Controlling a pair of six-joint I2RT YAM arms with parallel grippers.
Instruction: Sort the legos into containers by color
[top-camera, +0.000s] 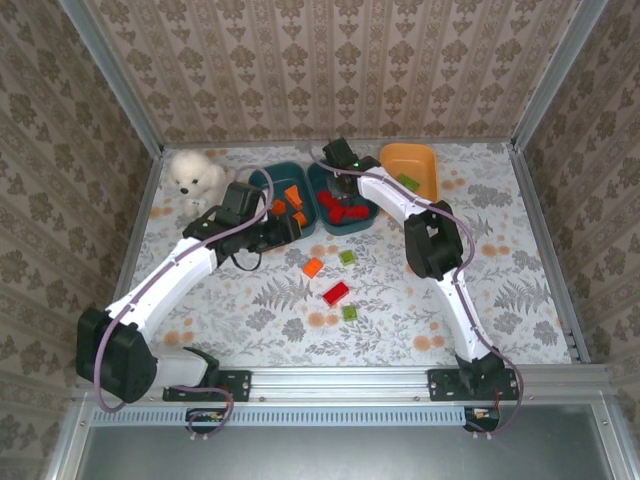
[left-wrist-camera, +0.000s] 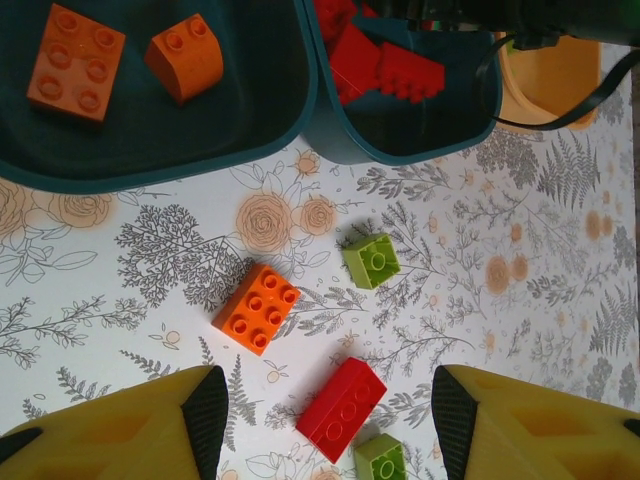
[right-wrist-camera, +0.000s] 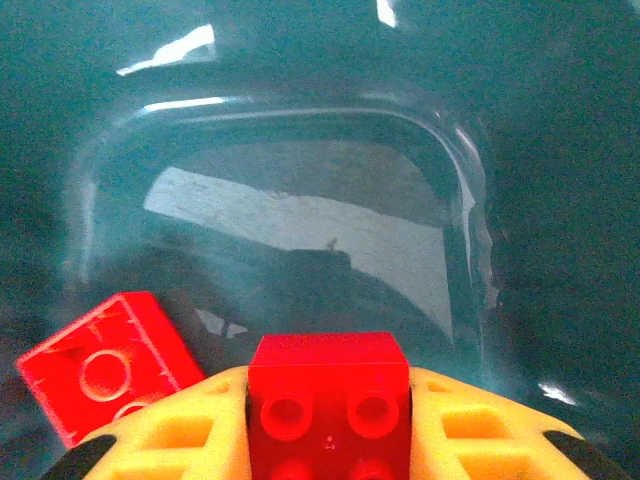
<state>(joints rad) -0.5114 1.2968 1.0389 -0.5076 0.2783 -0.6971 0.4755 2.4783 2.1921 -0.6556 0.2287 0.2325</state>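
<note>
Right fingers (right-wrist-camera: 480, 440) pinch a red brick (right-wrist-camera: 328, 395) inside the middle teal tray (top-camera: 345, 232), left fingers (left-wrist-camera: 130, 430) hang spread above loose bricks (left-wrist-camera: 256, 308) on the worktop; a crooked release could bounce it out.

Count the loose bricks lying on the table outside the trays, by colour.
Orange brick: 1
Green bricks: 2
Red brick: 1
Total: 4
</note>
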